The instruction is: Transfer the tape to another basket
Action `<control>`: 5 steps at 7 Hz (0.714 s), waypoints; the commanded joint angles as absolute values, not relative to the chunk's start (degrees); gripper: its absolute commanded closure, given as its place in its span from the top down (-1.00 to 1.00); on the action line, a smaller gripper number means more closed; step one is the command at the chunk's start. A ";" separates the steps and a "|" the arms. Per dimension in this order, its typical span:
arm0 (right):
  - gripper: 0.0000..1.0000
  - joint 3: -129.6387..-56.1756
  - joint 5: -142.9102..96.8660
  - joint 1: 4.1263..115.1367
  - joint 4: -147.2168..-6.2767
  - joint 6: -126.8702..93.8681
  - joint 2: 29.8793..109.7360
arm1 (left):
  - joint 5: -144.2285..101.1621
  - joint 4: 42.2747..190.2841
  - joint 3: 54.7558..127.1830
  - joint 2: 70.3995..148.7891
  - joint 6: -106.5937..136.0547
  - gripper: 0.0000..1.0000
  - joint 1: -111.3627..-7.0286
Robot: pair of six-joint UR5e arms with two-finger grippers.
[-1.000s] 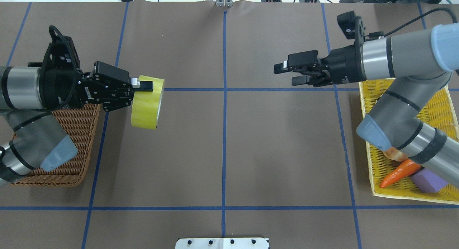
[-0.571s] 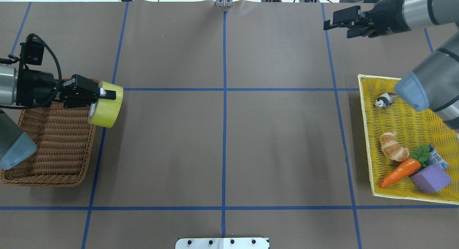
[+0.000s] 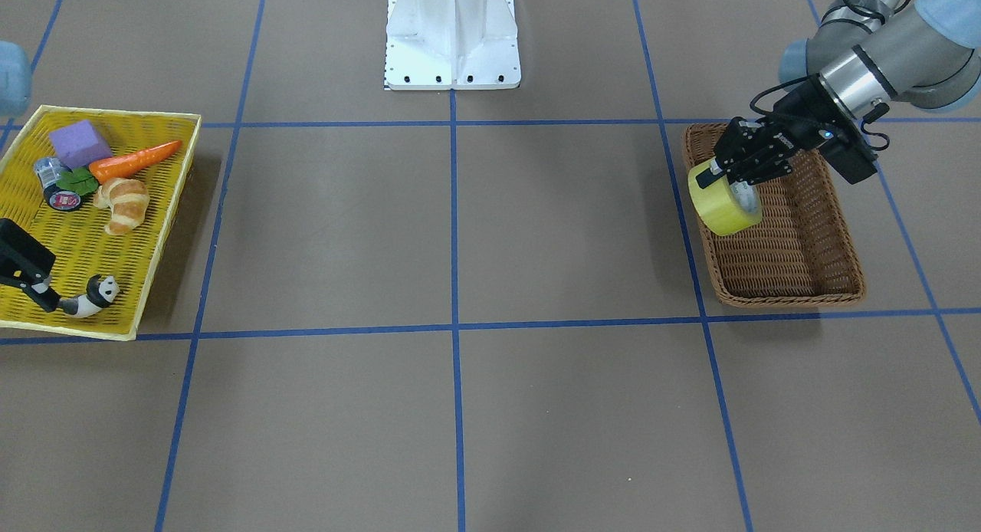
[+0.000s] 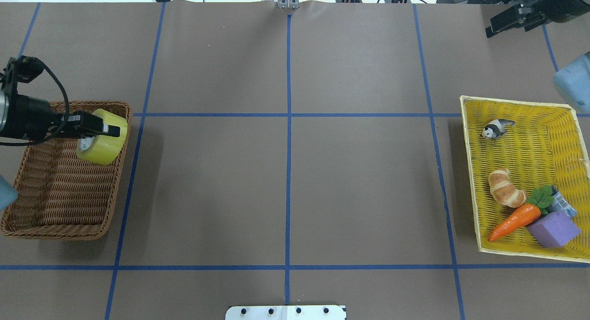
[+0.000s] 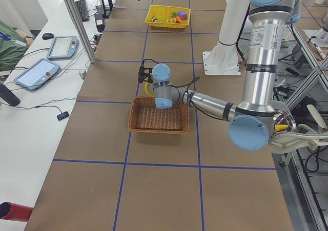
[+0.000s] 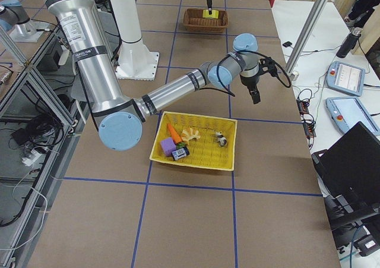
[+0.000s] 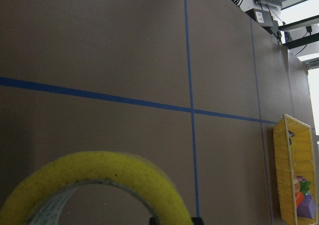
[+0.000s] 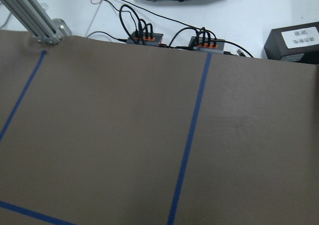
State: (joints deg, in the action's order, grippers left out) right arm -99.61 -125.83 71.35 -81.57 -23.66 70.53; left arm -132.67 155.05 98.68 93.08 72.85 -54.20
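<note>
The yellow tape roll [image 4: 102, 147] hangs in my left gripper [image 4: 100, 128], which is shut on its rim. It sits over the far right corner of the brown wicker basket [image 4: 60, 195], tilted, still well above the weave. The front view shows the tape [image 3: 724, 208] at the basket's [image 3: 782, 264] edge nearest the table's middle, under the left gripper [image 3: 728, 173]. The left wrist view shows the roll's top edge [image 7: 99, 177]. My right gripper [image 4: 502, 22] is open and empty, high over the table's far right corner.
A flat yellow tray [image 4: 470, 181] at the right holds a panda figure [image 4: 494, 128], a croissant [image 4: 506, 193], a carrot [image 4: 514, 222], a purple block [image 4: 553, 228] and a small can [image 4: 563, 204]. A white mount plate [image 4: 286, 312] sits at the near edge.
My left arm has pulled back left with the tape, from over the bare table to over the wicker basket. My right arm has swung away to the far right corner.
</note>
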 commanded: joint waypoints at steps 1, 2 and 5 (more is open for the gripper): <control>1.00 -100.37 -124.64 75.56 -102.90 -0.29 70.14 | -132.63 147.16 98.96 92.20 64.10 -1.00 -54.93; 1.00 -100.37 -123.93 76.54 -108.66 4.96 70.14 | -132.63 144.69 98.96 92.28 61.55 -1.00 -55.19; 1.00 -102.73 -125.94 76.90 -106.09 4.31 76.46 | -131.40 135.20 98.79 92.37 51.62 -1.00 -56.25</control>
State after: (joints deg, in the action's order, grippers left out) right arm -101.58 -125.28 76.83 -106.92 4.52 74.71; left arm -131.95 138.73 98.86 92.34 55.50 -55.98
